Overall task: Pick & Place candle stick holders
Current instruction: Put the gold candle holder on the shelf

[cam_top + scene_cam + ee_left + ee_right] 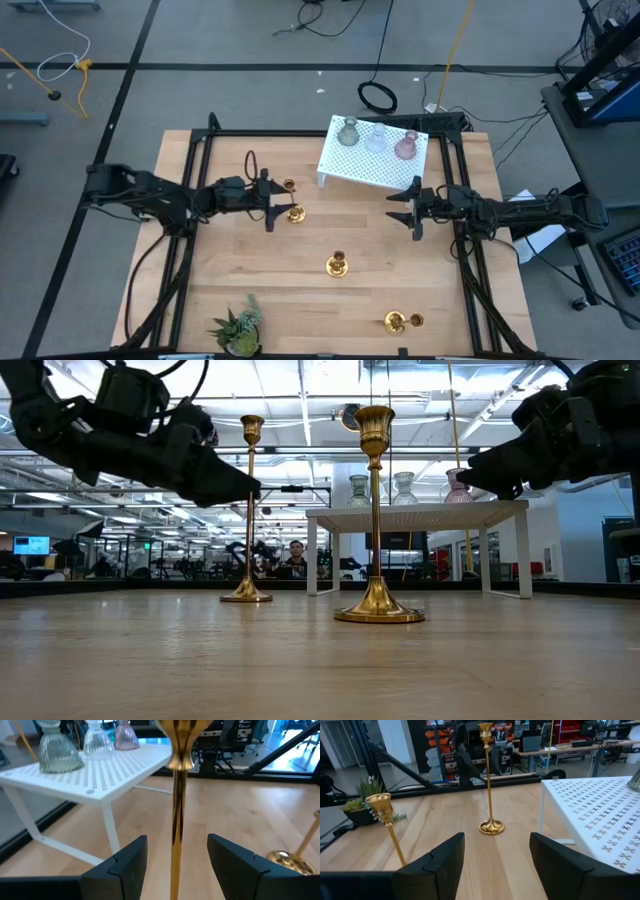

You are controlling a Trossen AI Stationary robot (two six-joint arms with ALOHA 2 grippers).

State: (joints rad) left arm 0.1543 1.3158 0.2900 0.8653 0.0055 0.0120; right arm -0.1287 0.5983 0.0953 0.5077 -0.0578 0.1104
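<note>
Gold candle stick holder (176, 820) upright on the table (250, 290), left of centre. Thin stem sits between the fingers of the left gripper (270, 207).
- Fingers spread, with a gap showing on both sides of the stem in the left wrist view. No contact yet.

Handling, judged:
- Polished metal, stiff, likely slippery.
- Tall and narrow over a small round base, so top-heavy and easy to tip with a sideways nudge.
- Best hold: on the stem, squarely, near or below mid-height (a high grip would probably let the base swing).
- Firm pinch needed on so thin a rod, closing evenly so that neither finger pushes it over first.

Surroundings:
- Second gold holder (337, 266) upright near table centre, apart from the first.
- Third gold holder (395, 321) near the front edge, right of centre. Upright too.
- White perforated rack (365, 168) at the back right, carrying the grey-green glass holder (348, 131), the clear one (377, 138) and the pink one (406, 146) in a row. Glass is fragile, so keep swings clear of it.
- Right gripper (412, 208) hangs just in front of the rack, fingers apart, holding nothing.
- Small green plant (238, 328) at the front left, well away.

Nothing stands directly between the left gripper and its stem.
</note>
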